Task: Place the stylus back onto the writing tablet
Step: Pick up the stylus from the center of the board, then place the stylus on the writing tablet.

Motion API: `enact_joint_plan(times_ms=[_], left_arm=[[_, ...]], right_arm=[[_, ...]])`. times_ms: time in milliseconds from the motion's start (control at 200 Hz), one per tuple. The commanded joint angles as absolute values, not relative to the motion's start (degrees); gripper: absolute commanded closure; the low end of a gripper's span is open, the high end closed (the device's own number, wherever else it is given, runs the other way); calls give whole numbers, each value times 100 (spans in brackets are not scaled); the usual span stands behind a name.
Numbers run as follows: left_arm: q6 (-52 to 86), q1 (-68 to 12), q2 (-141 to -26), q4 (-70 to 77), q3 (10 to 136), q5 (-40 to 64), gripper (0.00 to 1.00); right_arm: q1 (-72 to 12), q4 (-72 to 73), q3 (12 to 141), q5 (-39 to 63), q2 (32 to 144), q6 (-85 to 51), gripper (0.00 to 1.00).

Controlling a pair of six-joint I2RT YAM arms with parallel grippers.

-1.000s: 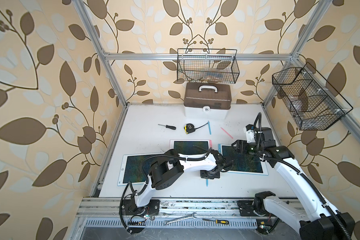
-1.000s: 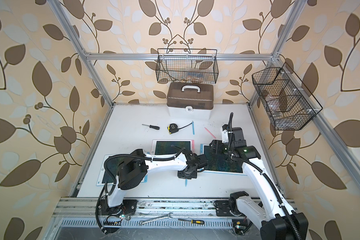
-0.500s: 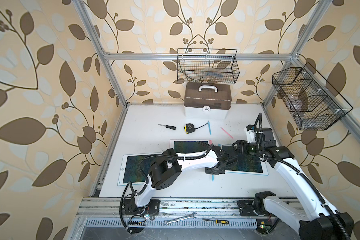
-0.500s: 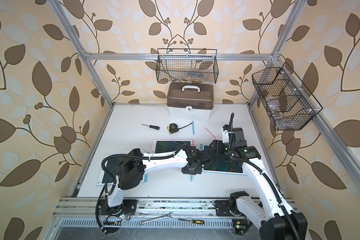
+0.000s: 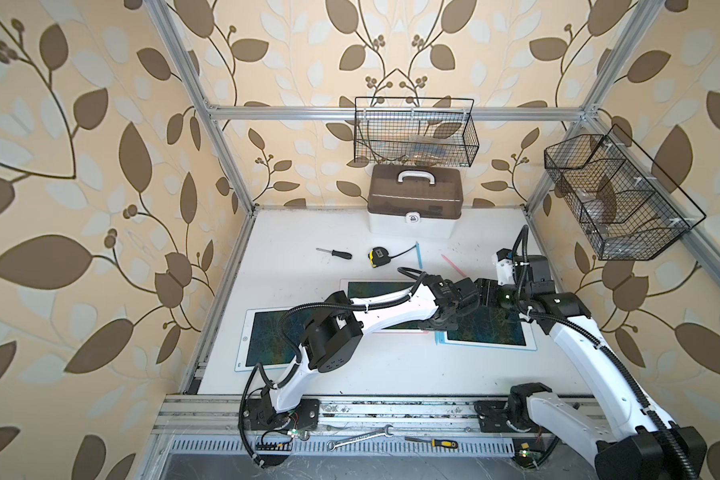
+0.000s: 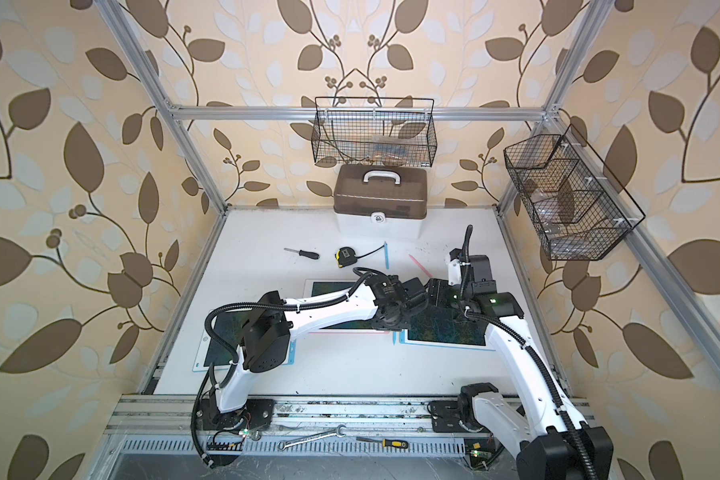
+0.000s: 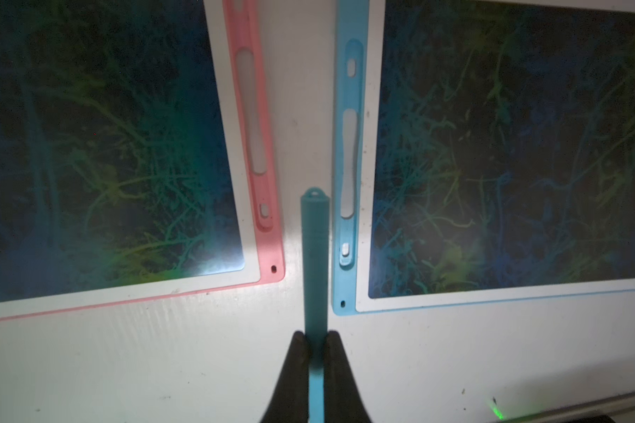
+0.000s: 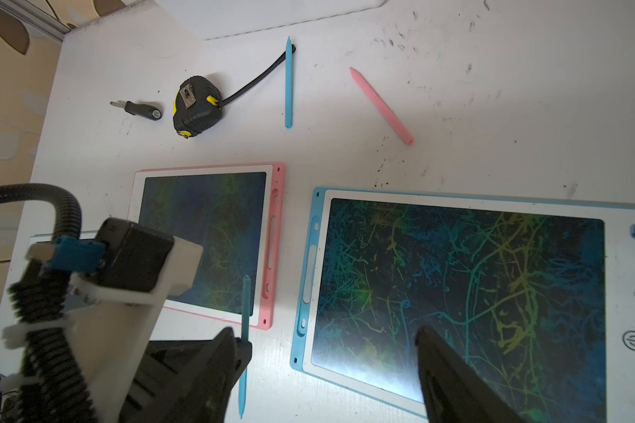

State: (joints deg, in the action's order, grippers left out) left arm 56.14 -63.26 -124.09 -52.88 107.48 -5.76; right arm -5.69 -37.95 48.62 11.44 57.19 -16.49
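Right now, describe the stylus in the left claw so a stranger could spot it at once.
On the white table, find the pink-framed tablet beside the blue-framed tablet. Over the gap between them, the left claw pinches a blue stylus. The other blue stylus and the pink stylus lie loose; only this one is gripped.

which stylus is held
The blue stylus pinched in the left hand; the other blue stylus and the pink stylus lie loose on the table.
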Motion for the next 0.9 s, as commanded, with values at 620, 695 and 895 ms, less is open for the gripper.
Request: enact_joint_plan(times_ms=[620, 695, 895], left_arm=[[5072, -5897, -13584, -5455, 12275, -113, 90], [5019, -5888, -13711, -5424, 12375, -92, 90], [4845, -5846, -13997, -5452, 12735, -115, 89]], right_arm=[[-410, -3841, 4821, 1169, 5825, -1626, 23], [-396, -3850, 4816, 1166, 5829, -1619, 23], [-385, -3885, 4862, 1128, 5863, -1600, 23]])
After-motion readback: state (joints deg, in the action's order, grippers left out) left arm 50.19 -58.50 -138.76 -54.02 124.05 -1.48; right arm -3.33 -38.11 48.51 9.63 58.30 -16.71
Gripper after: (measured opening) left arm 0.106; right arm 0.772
